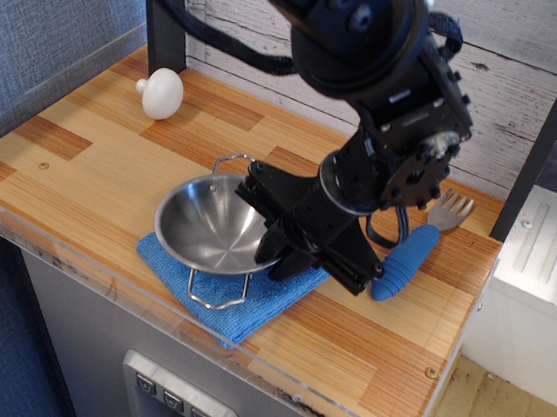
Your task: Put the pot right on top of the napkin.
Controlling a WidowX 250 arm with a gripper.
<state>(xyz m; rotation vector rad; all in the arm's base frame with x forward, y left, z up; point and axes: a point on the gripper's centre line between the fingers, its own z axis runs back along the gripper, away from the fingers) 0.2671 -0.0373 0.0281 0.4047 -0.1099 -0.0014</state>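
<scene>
The shiny steel pot (211, 229) with wire loop handles sits low over the blue terry napkin (249, 294), covering most of it; I cannot tell whether it rests on the cloth. My black gripper (273, 236) is shut on the pot's right rim, with the arm reaching down from the upper right. One handle hangs toward the front edge, the other points to the back. The napkin's right and front parts show beneath the pot and gripper.
A white round knob-like object (162, 93) stands at the back left. A blue-handled fork (409, 257) lies just right of the gripper. The wooden counter (74, 150) has a clear plastic front edge close to the napkin. A plank wall rises behind.
</scene>
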